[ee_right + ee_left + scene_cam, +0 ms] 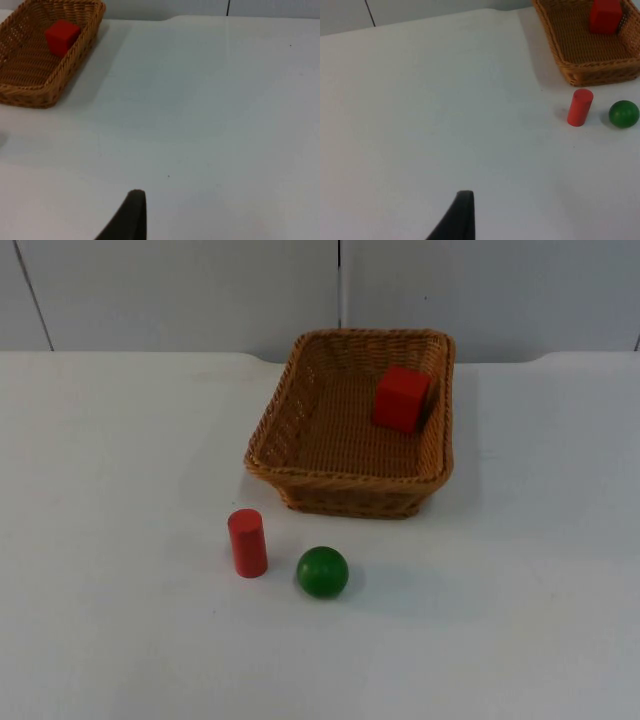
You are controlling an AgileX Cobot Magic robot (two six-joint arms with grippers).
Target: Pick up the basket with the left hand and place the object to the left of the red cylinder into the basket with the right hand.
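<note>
A brown wicker basket point(345, 490) stands at the back middle of the table, with a red cube point(401, 397) in its far right corner. In front of it stands a red cylinder point(247, 542), upright. A green ball point(322, 571) lies just right of the cylinder. My left gripper point(463, 216) waits over bare table well left of the cylinder point(579, 107), the ball point(623, 113) and the basket point(600, 70). My right gripper point(134, 215) waits over bare table right of the basket point(25, 95), in which the cube point(61, 36) shows.
The white table top point(120, 540) stretches wide on both sides of the objects. A grey partition wall point(180, 290) closes it off at the back, just behind the basket.
</note>
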